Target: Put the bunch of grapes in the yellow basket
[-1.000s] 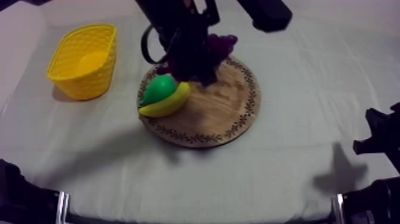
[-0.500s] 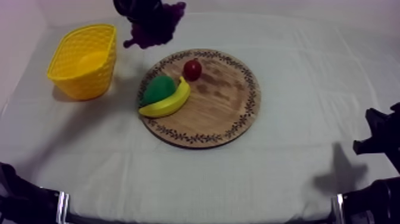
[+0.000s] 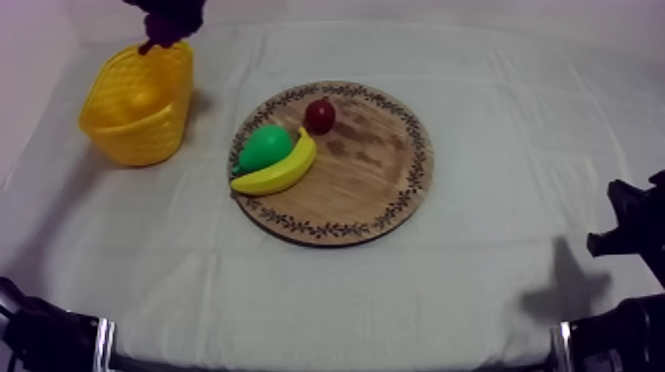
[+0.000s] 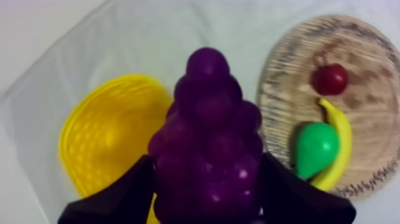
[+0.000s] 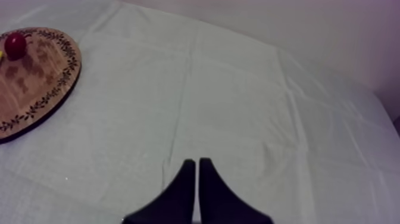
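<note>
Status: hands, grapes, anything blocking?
Left hand shut on bunch of grapes, over yellow basket far rim. Right hand shut, empty, over cloth. Nothing between grapes and basket.

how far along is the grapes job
Done: the bunch of grapes is off the wooden board, which holds just the banana, pear and small red fruit. In hand: the left gripper is shut on the bunch, held in the air by the yellow basket's far end. Left: bring it over the basket's opening, lower and release. The right gripper rests shut, away from this.
</note>
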Tool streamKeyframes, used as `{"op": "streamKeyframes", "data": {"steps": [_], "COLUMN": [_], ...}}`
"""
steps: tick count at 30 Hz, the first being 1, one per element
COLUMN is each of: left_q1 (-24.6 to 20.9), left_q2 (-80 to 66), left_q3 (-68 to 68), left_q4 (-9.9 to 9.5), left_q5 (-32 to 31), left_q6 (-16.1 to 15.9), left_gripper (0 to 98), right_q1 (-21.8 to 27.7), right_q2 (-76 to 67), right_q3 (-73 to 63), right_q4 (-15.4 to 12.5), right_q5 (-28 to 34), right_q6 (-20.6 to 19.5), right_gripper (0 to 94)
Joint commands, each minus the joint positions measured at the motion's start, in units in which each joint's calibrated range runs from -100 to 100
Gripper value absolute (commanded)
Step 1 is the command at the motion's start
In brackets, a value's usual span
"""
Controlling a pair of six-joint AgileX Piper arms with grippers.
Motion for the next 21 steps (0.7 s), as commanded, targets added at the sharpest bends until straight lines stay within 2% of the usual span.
{"op": "streamKeyframes", "data": {"steps": [1,12,21], "left_q1": [-2.76,-8.34,-9.57], "left_q2": [0.06,0.28,2.05], "left_q3": [-0.01,2.35,2.46], "left_q4": [0.07,-0.72,0.37], "left_q5": [0.02,-0.92,-1.61], "left_q6": [-0.02,2.05,2.05], "left_gripper": [40.8,44.7,43.6], "right_q1": [0.02,0.02,0.02], "right_q2": [0.00,0.00,0.00], "right_q3": [-0.04,-0.04,-0.04], "right_q4": [-0.02,-0.02,-0.02], "right_q5": [0.00,0.00,0.00], "right_q6": [0.01,0.01,0.01], "right_gripper": [0.3,0.3,0.3]}}
